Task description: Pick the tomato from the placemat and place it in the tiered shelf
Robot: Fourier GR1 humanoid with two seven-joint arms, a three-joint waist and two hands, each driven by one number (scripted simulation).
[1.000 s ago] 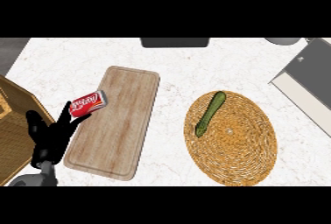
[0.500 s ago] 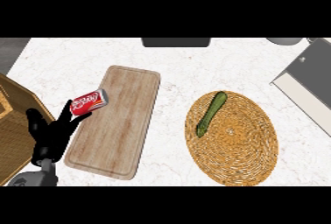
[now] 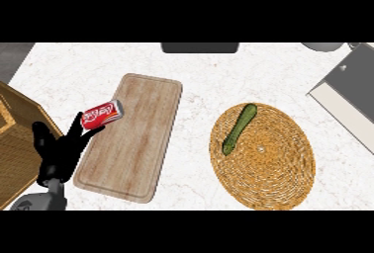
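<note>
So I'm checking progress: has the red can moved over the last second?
Barely: the red can in the left hand stayed in about the same place, at the wooden board edge.

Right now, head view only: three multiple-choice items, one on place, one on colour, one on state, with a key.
1. Where is the green vegetable?
A in the left hand
B on the woven placemat
C on top of the can

2. What colour is the can?
A red
B blue
C yellow

3. What state is the vegetable in?
A cut in pieces
B whole, lying flat
C standing on end

Key:
1 B, it lies across the mat's upper left part.
2 A, it has a red body with white lettering.
3 B, it is one long unbroken piece lying flat on the weave.
</note>
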